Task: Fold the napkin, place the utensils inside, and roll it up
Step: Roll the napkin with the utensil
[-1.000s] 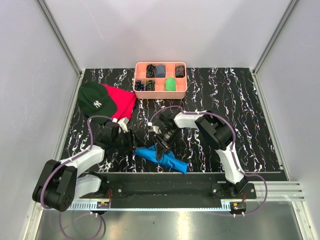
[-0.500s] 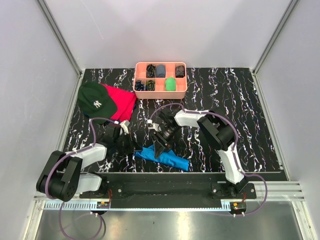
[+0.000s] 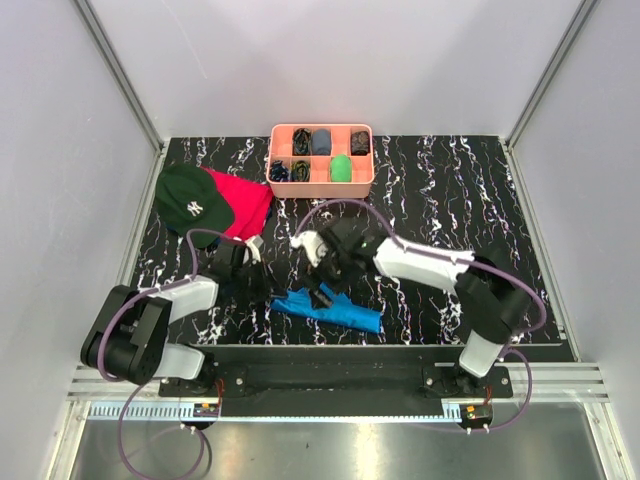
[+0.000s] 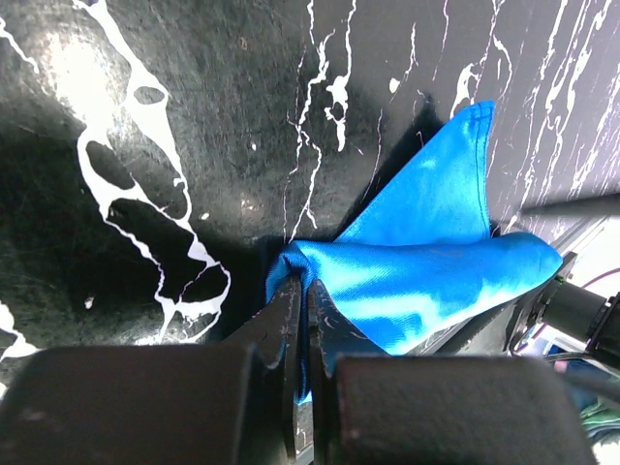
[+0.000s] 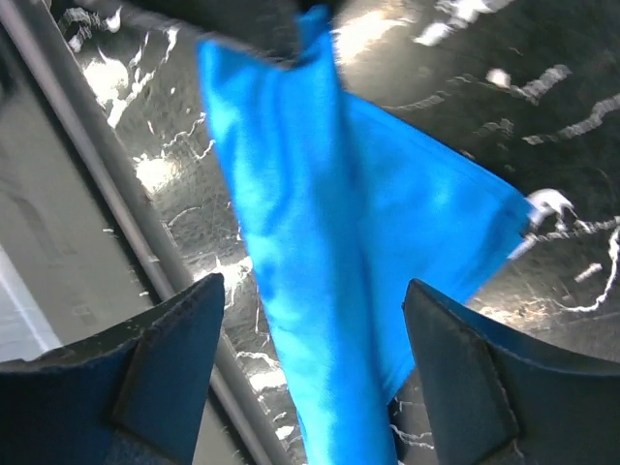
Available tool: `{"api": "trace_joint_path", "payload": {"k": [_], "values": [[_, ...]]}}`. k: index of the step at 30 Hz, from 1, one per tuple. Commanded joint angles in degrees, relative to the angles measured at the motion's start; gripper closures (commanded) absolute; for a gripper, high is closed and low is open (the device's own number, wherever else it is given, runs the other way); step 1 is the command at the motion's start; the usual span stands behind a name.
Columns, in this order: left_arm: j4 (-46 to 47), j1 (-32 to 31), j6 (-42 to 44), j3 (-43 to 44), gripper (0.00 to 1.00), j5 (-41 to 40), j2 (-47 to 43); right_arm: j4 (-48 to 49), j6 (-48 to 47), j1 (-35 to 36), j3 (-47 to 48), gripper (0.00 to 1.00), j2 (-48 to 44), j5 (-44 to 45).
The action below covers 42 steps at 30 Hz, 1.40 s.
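- The left end effector (image 4: 300, 295) was clamped tight on a corner of the napkin (image 4: 426, 276).
- The right end effector (image 5: 312, 300) stood wide apart above the napkin, gripping nothing.

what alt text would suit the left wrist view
The left gripper, jaws shut, pinches one end of the blue napkin. The napkin lies bunched and folded on a black table with white marbling.

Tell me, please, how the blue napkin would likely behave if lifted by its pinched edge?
Probably floppy: the napkin bunches where the left gripper pinches it, so it would likely drape. It looks thin, so probably light. Its folds may slip open.
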Motion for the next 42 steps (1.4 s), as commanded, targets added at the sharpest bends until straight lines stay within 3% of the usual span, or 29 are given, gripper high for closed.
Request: {"api": "trace_joint_path", "payload": {"k": [1,7,16,20,24,28,29,33,36,42], "values": [[-6.1,-0.1,2.3,2.1,1.0,-3.3,2.7,9.2,-5.7,9.0,-5.5,0.15,-5.3,19.0],[-7.4,0.0,2.7,4.6,1.0,-2.8,5.2,11.1,-9.1,14.3,-7.3,0.13,-4.8,25.2],[-7.7,0.0,3.2,5.5,1.0,-2.1,6.3,9.2,-10.1,15.3,-5.6,0.19,0.6,23.9],[-7.7,0.0,3.3,5.9,1.0,-1.8,6.1,8.4,-9.4,15.3,-5.0,0.27,2.3,24.1],[-7.5,0.0,3.6,6.4,0.98,-1.5,5.8,6.1,-8.0,14.9,-3.4,0.5,4.1,24.1],[-7.6,0.2,3.5,7.2,0.74,-2.7,2.2,4.0,-5.5,13.3,-2.7,0.61,4.8,18.8],[-7.7,0.5,3.3,7.3,0.63,-3.8,1.1,3.4,-5.0,12.7,-2.6,0.63,4.9,17.3],[-10.4,0.9,3.2,7.4,0.38,-7.1,-4.3,2.6,-2.3,9.8,-2.0,0.64,4.7,7.2],[-12.6,0.9,3.2,6.6,0.32,-10.6,-9.1,2.5,-0.6,8.1,-1.7,0.65,5.3,1.1],[-11.8,1.2,3.2,1.9,0.32,-14.8,-19.8,3.1,1.5,4.7,-1.2,0.65,7.8,-10.7]]}}
